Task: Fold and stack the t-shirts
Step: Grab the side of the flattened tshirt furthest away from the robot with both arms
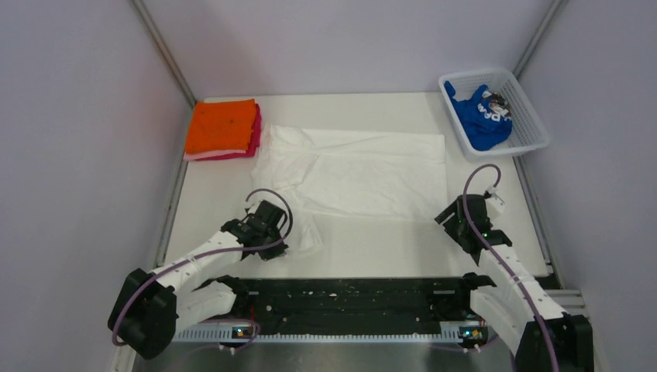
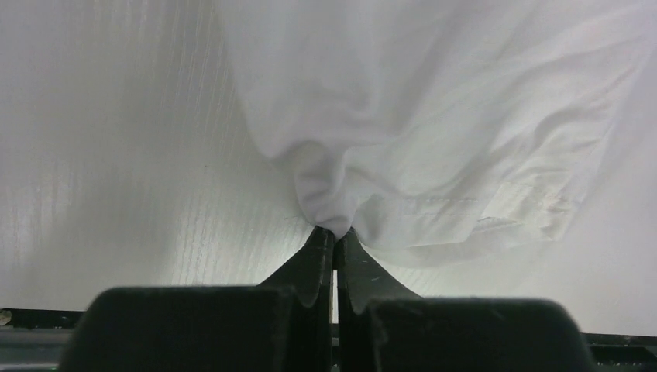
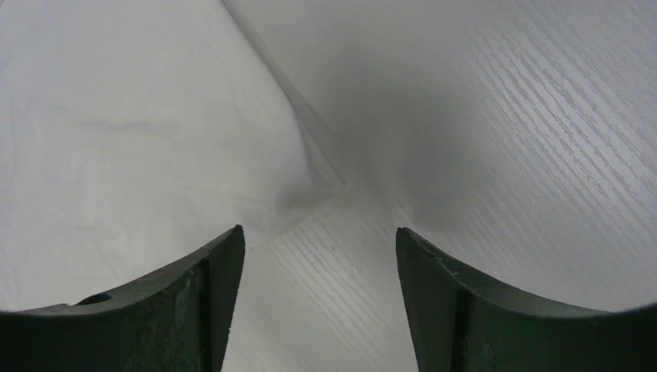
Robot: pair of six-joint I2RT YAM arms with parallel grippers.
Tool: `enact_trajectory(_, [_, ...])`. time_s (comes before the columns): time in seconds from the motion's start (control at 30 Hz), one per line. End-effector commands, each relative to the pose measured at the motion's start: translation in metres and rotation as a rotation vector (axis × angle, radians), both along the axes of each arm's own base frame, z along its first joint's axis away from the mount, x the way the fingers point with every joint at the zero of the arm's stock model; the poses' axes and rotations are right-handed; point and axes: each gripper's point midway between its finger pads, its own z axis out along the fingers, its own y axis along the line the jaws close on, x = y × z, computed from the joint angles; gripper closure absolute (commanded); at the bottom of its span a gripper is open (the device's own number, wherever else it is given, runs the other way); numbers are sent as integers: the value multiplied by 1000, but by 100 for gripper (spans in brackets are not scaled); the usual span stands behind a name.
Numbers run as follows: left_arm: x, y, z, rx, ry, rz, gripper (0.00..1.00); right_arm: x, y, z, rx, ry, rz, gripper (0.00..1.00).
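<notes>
White tee, top view: the white tee [image 1: 356, 172] lies spread across the middle of the table [image 1: 364, 260]. It is mostly flat and rumpled at its near-left part. It is judged to be the one being folded.
Stack, top view: an orange tee [image 1: 221, 125] sits folded on a pink tee [image 1: 253, 142], just beside the white tee's far-left corner. The stack is likely kept there so finished folds stay off the working cloth.
Blue tee, top view: the blue tee [image 1: 480, 116] is bunched and unfolded in the basket [image 1: 534, 133], well off to the far right of the white tee. It is judged to be waiting its turn.
Left gripper, top view: the left gripper [image 1: 283, 240] is at the white tee's rumpled near-left part.
Right gripper, top view: the right gripper [image 1: 448, 218] is just beside the white tee's near-right corner. Contact cannot be told from this view.
Left gripper, left wrist view: the jaws are pressed together on a gathered pinch of the white tee [image 2: 434, 116], and the cloth fans away from the tips. A stitched hem lies right of the pinch. The hold is probably meant to lift this side over for a fold.
Right gripper, right wrist view: the fingers [image 3: 221, 260] are spread wide with nothing between them, only bare table. The white tee's corner [image 3: 132, 139] lies just ahead and to the left. The gripper is judged to be lined up to take that corner, so both arms can carry the near edge together.
Risk: the left pinch is bunched, so the fold may come out creased.
</notes>
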Motion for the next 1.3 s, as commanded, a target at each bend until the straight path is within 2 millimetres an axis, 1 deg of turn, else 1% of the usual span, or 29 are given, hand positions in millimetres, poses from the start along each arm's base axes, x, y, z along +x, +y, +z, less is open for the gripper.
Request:
enact_trajectory(0.0, [4, 1, 9, 2, -41, -9, 100, 16, 3, -4, 34, -64, -39, 35])
enact_trajectory(0.03, [-1, 3, 9, 2, -28, -6, 100, 20, 6, -6, 54, -73, -38, 43])
enact_trajectory(0.07, [-7, 5, 10, -3, -18, 0, 100, 22, 9, -7, 72, -77, -36, 47])
enact_trajectory(0.13, [-17, 7, 9, -21, 3, 8, 100, 25, 14, -9, 95, -86, -30, 52])
enact_trajectory(0.17, [-22, 7, 8, -34, 10, 14, 100, 24, 13, -11, 92, -79, -35, 55])
enact_trajectory(0.27, [-32, 4, 4, -83, 19, 28, 100, 21, 11, -16, 86, -62, -39, 71])
enact_trajectory(0.3, [-34, 3, 3, -98, 22, 32, 100, 20, 10, -18, 81, -58, -42, 72])
enact_trajectory(0.37, [-38, 2, 0, -116, 29, 41, 100, 19, 6, -20, 61, -49, -52, 72])
enact_trajectory(0.5, [-38, 2, 0, -132, 20, 56, 100, 20, 2, -25, 41, -30, -66, 72])
enact_trajectory(0.57, [-40, 0, 0, -143, 26, 56, 100, 21, 1, -28, 32, -24, -68, 74])
enact_trajectory(0.6, [-40, 0, 0, -145, 27, 58, 100, 22, 1, -29, 26, -21, -68, 76])
enact_trajectory(0.63, [-41, 0, 0, -147, 26, 60, 100, 22, 0, -29, 20, -16, -71, 82])
enact_trajectory(0.7, [-48, -5, 3, -186, 47, 52, 100, 21, -2, -27, 16, -15, -75, 98])
enact_trajectory(0.73, [-50, -5, 4, -197, 49, 55, 100, 19, -2, -25, 17, -16, -75, 100])
enact_trajectory(0.8, [-56, -6, 8, -220, 52, 57, 100, 14, -2, -19, 20, -17, -72, 100])
enact_trajectory(0.87, [-61, -8, 15, -256, 45, 59, 100, 3, -3, -15, 15, -4, -69, 100])
enact_trajectory(1.0, [-67, -20, 30, -363, 19, 26, 100, -11, -3, -3, 16, -15, -47, 100])
enact_trajectory(1.07, [-61, -28, 42, -412, -30, -3, 100, -12, 2, 1, 37, -32, -15, 100])
enact_trajectory(1.13, [-49, -40, 56, -469, -87, -43, 100, -10, 7, 4, 50, -36, 7, 100])
enact_trajectory(1.2, [-30, -55, 74, -526, -169, -81, 100, -4, 7, 9, 37, -36, 18, 100])
enact_trajectory(1.27, [-5, -67, 95, -549, -271, -110, 100, 5, 6, 16, 18, -38, 27, 100])
